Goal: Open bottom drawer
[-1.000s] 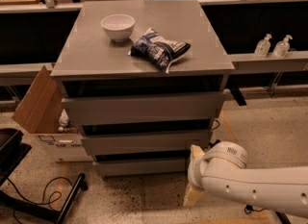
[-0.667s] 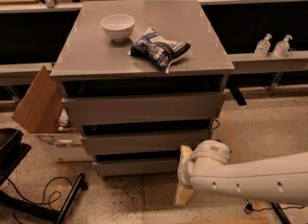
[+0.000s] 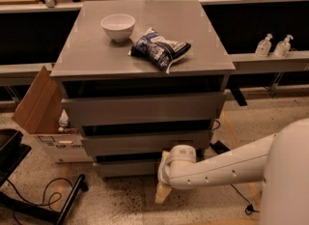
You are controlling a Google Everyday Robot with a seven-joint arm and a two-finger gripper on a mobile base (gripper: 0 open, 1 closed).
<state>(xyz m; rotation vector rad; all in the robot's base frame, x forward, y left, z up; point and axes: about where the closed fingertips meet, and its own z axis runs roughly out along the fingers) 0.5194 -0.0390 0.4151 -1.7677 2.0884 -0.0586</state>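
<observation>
The grey cabinet (image 3: 145, 105) has three drawer fronts. The bottom drawer (image 3: 126, 168) is the lowest one, a flat grey handleless front just above the floor, and it looks closed. My gripper (image 3: 162, 190) hangs at the end of the white arm (image 3: 227, 168), which reaches in from the right. The gripper is low, in front of the right part of the bottom drawer, near the floor. The arm's wrist hides the drawer's right end.
A white bowl (image 3: 118, 26) and a blue snack bag (image 3: 160, 50) lie on the cabinet top. An open cardboard box (image 3: 41, 118) stands at the cabinet's left. A black stand and cable (image 3: 43, 200) lie on the floor at the left. Two bottles (image 3: 273, 46) stand on the right ledge.
The arm has swung left across the floor, and the gripper has moved from in front of the cabinet's right end to in front of the bottom drawer's right part.
</observation>
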